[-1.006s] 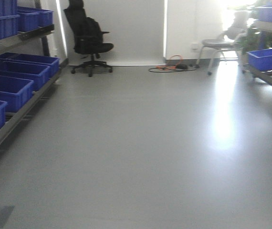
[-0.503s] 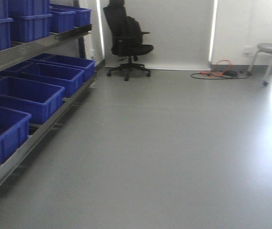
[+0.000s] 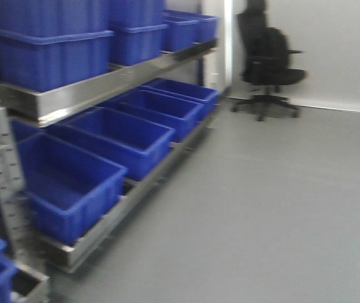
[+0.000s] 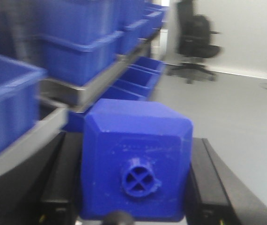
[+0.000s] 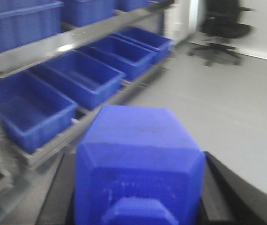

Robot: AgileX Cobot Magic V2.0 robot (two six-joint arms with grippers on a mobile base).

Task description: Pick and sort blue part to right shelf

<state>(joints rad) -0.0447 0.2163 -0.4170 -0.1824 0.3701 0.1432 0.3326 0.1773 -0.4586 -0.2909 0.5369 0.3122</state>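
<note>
I hold two blue parts, one in each gripper. In the left wrist view a blue part (image 4: pixel 136 159) with a round crossed knob facing the camera sits between the black fingers (image 4: pixel 61 173), and my left gripper (image 4: pixel 134 192) is shut on it. In the right wrist view another blue part (image 5: pixel 138 154) with a square knob fills the jaws, and my right gripper (image 5: pixel 137 199) is shut on it. The right shelf is out of view. The rack I see stands on my left. Neither gripper shows in the front view.
A stainless-steel rack (image 3: pixel 104 93) with two tiers of large blue bins (image 3: pixel 66 183) runs along the left. A perforated steel post (image 3: pixel 6 183) stands at the near left. A black office chair (image 3: pixel 268 60) is at the back wall. Grey floor (image 3: pixel 275 208) spreads to the right.
The front view has swung left. The left rack now fills half the frame, the black chair has shifted to the right, and the shelf and grey chair on the right have left the view.
</note>
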